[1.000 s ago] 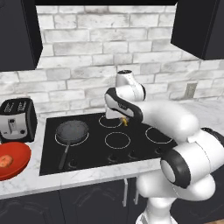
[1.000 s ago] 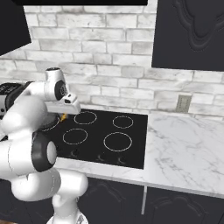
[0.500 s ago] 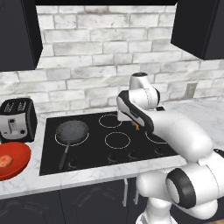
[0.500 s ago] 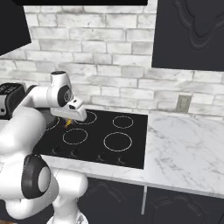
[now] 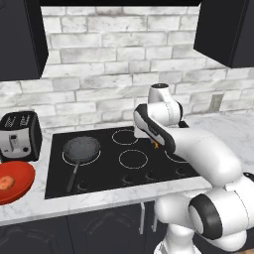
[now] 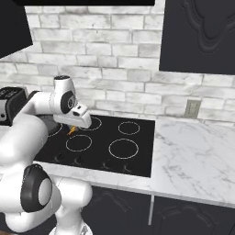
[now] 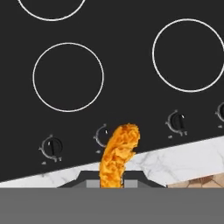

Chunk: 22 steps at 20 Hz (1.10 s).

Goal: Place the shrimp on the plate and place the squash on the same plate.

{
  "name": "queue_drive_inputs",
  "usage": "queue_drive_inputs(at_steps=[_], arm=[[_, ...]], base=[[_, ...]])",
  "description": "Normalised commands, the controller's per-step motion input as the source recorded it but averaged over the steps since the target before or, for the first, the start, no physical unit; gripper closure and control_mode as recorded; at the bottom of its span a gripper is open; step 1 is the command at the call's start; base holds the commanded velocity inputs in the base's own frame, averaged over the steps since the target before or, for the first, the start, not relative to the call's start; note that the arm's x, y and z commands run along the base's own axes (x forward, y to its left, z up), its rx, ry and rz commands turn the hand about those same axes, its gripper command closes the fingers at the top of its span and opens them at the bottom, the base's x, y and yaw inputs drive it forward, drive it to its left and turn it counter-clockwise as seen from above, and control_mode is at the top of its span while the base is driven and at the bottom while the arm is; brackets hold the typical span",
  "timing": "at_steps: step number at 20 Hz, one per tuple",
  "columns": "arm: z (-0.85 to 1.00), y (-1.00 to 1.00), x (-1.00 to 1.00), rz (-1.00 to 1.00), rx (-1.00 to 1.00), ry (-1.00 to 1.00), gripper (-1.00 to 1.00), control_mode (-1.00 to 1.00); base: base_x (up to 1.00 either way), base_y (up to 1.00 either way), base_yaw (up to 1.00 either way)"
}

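Pincer [image 5: 157, 144] clamped on the shrimp [image 7: 118, 155], held above the black cooktop [image 5: 114, 163] near its front edge (knobs visible below in the hand view). Squash [image 5: 6, 182] lies on a red dish [image 5: 20, 191] on the counter left of the cooktop, beside a toaster [image 5: 19, 136]. A pan [image 5: 82, 150] sits on the cooktop's left burner.

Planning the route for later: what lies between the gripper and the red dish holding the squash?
In the left base view, the frying pan on the cooktop lies between the gripper and the dish.
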Motion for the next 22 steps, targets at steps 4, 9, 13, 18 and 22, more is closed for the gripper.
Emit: queue_drive_inputs(at_steps=[4,9,13,18,22], arm=[[0.00,0.06,-0.09,-0.01,0.00,0.00,1.00,1.00],[0.00,0.00,0.00,0.00,0.00,0.00,1.00,1.00],[0.00,0.00,0.00,0.00,0.00,0.00,1.00,1.00],[0.00,0.00,0.00,0.00,0.00,0.00,1.00,1.00],[0.00,0.00,0.00,0.00,0.00,0.00,1.00,1.00]], base=[[-0.40,0.19,-0.05],[-0.48,0.54,-0.12],[0.00,0.93,-0.09],[-0.03,0.98,-0.08],[-0.03,0.86,-0.05]])
